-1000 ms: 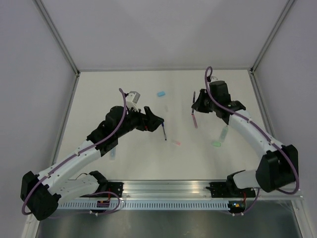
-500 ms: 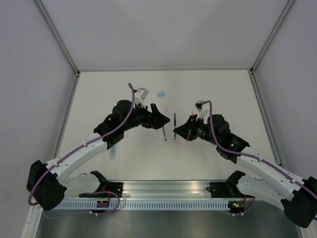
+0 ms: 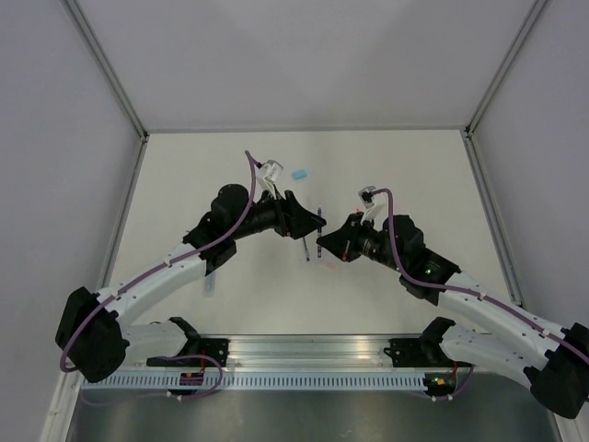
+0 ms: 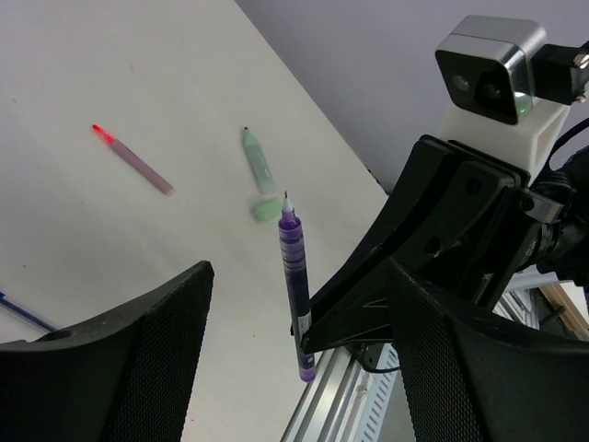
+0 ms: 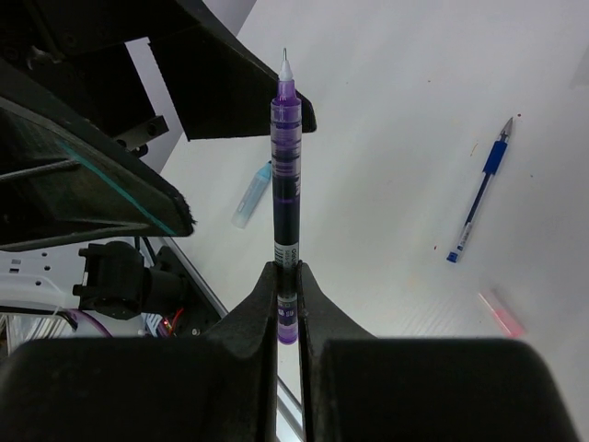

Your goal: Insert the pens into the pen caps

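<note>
Over the middle of the table (image 3: 184,184), saw the right claw (image 5: 287,276) clamped tight on the bottom end of a purple pen (image 5: 284,157). Stuck straight out from that claw, white tip far from it. Saw the left claw (image 3: 299,217) with its fingers (image 4: 138,368) wide apart, the purple pen between them and touching neither. Found a blue pen (image 5: 479,201) flat on the table, near a pink cap (image 4: 133,160). Spotted a green marker (image 4: 259,168) with a green cap (image 4: 267,210) just beside it. Spotted a pale blue marker (image 5: 251,195) by the left arm. Saw a light blue cap (image 3: 298,172) far back, alone.
</note>
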Action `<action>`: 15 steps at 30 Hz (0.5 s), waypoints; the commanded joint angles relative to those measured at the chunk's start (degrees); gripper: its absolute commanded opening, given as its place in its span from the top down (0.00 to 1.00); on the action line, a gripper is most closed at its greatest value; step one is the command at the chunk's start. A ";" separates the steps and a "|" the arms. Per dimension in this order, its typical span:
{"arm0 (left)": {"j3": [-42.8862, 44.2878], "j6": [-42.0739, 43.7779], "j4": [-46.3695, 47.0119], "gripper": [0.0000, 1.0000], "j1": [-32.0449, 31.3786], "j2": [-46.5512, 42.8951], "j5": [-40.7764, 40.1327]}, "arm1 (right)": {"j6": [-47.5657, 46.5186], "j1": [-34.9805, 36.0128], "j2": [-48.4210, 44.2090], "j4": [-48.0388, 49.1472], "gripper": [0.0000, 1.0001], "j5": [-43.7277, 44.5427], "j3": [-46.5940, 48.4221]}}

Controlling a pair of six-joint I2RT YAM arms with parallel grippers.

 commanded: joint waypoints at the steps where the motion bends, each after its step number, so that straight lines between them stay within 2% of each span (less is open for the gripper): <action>1: -1.20 -2.55 5.46 0.21 0.00 1.93 3.30 | -0.19 0.55 0.45 3.37 1.00 0.73 1.13; 6: -1.73 -2.99 6.78 0.26 -0.09 2.99 3.39 | -0.10 1.25 1.41 4.68 1.00 0.47 1.13; 9: -1.82 -3.16 6.95 0.41 -0.09 2.99 3.39 | 0.25 1.95 1.68 5.56 1.00 0.47 0.69; 10: -1.91 -3.25 7.13 0.52 -0.09 2.99 3.56 | 0.17 2.13 1.77 5.65 1.00 0.55 0.60; 12: -2.00 -3.60 7.21 0.61 -0.09 2.99 4.18 | -0.18 2.31 2.03 5.30 1.00 0.82 0.51; 13: -2.00 -3.87 7.65 0.74 -0.09 3.07 4.53 | -0.27 2.31 2.20 5.39 0.99 0.73 0.43; 15: -1.91 -4.39 8.18 0.92 -0.09 3.07 6.28 | -0.54 2.31 2.29 5.39 0.93 0.38 0.34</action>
